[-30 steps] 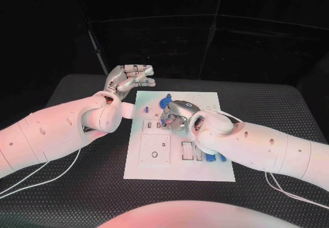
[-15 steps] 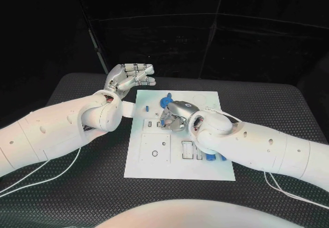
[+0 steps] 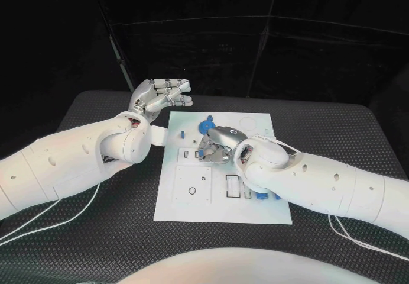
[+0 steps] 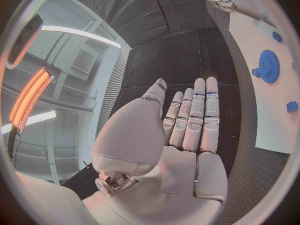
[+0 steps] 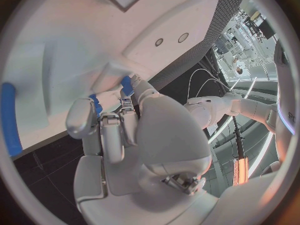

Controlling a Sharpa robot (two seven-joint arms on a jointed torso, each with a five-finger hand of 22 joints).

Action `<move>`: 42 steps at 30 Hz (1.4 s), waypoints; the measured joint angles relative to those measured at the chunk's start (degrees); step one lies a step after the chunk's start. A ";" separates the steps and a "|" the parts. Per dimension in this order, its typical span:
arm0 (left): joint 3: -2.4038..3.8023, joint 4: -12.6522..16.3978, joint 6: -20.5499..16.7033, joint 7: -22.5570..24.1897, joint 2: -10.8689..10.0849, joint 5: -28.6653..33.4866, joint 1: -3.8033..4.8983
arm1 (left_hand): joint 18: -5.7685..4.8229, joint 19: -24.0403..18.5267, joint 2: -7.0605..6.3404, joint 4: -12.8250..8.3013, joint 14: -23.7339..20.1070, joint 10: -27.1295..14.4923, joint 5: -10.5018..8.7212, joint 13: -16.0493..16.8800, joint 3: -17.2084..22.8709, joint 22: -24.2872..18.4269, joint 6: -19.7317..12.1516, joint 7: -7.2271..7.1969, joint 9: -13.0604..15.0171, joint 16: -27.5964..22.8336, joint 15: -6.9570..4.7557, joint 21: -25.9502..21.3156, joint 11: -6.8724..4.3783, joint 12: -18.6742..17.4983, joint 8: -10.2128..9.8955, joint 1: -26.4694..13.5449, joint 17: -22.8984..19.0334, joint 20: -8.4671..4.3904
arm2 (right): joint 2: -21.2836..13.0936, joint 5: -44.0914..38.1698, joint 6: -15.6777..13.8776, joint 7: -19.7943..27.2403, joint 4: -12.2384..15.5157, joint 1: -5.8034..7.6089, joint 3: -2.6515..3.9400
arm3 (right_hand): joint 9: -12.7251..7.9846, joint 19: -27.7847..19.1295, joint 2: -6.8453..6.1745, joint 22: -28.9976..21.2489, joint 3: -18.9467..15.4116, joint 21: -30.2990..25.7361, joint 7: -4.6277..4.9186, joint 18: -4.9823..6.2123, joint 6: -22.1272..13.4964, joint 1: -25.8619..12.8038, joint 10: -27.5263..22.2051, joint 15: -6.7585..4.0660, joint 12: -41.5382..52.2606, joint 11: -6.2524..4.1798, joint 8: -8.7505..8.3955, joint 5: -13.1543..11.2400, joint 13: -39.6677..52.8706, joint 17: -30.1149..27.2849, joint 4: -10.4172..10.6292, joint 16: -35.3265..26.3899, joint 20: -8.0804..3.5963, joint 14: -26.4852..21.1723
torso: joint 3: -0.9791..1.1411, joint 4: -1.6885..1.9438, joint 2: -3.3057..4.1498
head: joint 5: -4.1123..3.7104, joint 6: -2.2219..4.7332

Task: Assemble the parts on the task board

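- My right hand (image 3: 220,144) is over the task board (image 3: 256,210), fingers curled on a small blue part (image 5: 127,85) at the board's middle.
- I judge this part light, rigid, slippery; pinch its sides.
- My left hand (image 3: 160,96) hovers off the board's far corner, fingers loosely bent, holding nothing.
- Blue gear (image 4: 269,66) lies on the board.
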 measured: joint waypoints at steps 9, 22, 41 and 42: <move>0.00 -0.07 0.05 -0.03 0.02 0.01 0.00 | 0.00 0.00 0.00 0.00 0.00 0.00 0.00 0.00 0.00 0.01 0.00 0.00 0.00 0.00 0.00 0.00 0.00 0.00 0.00 0.00 0.05 0.00 | -0.03 1.54 -0.10 0.61 -0.44 -0.05 0.04 | 0.01 0.00 -0.38 0.07 0.12 0.00 -0.06 0.00 -0.06 -0.38 0.00 0.00 -0.03 0.00 0.04 -0.06 -0.02 -0.01 0.13 0.00 0.00 0.00 | -0.02 0.01 0.00 | -0.08 -0.17; 0.00 -0.16 0.15 -0.09 0.05 0.02 0.00 | 0.00 0.00 0.00 0.00 0.00 0.00 0.00 0.00 0.00 0.01 0.00 0.00 0.00 0.00 0.00 0.00 0.00 0.00 0.00 0.00 0.04 0.00 | 0.06 3.19 0.27 1.04 -0.93 0.03 0.12 | 0.04 0.00 -0.50 0.06 0.08 0.00 -0.16 0.00 -0.15 -0.50 0.00 0.00 -0.04 0.00 0.33 -0.21 -0.03 -0.01 0.17 0.00 0.00 0.00 | -0.01 0.02 0.00 | -0.17 -0.42; 0.00 -0.24 0.29 -0.20 0.03 0.02 -0.01 | 0.00 0.00 0.00 0.00 0.00 0.00 0.00 0.00 0.00 -0.05 0.00 0.00 0.00 0.00 0.00 0.00 0.00 -0.33 0.01 0.00 0.08 0.00 | 0.42 2.65 0.84 0.80 -1.52 0.15 0.23 | -0.32 0.00 -1.15 -0.39 0.35 -0.42 -0.36 0.00 -0.36 -1.14 -0.75 0.00 -1.06 0.75 -0.39 0.30 -0.04 -0.02 -0.12 0.00 0.00 0.00 | -0.02 0.02 -0.02 | -0.58 -0.25; 0.00 -0.24 0.29 -0.21 0.02 0.02 -0.01 | 0.00 0.00 0.00 0.00 0.00 0.00 0.00 0.00 0.00 -0.05 0.00 0.00 0.00 0.00 0.00 0.00 0.00 -0.33 0.01 0.00 0.08 0.00 | 0.42 2.60 0.84 0.78 -1.53 0.15 0.23 | -0.39 0.00 -1.21 -0.47 0.35 -0.44 -0.36 0.00 -0.36 -1.19 -0.94 0.00 -1.14 0.93 -0.39 0.30 -0.04 -0.02 -0.12 0.00 0.00 0.00 | -0.02 0.02 -0.02 | -0.59 -0.25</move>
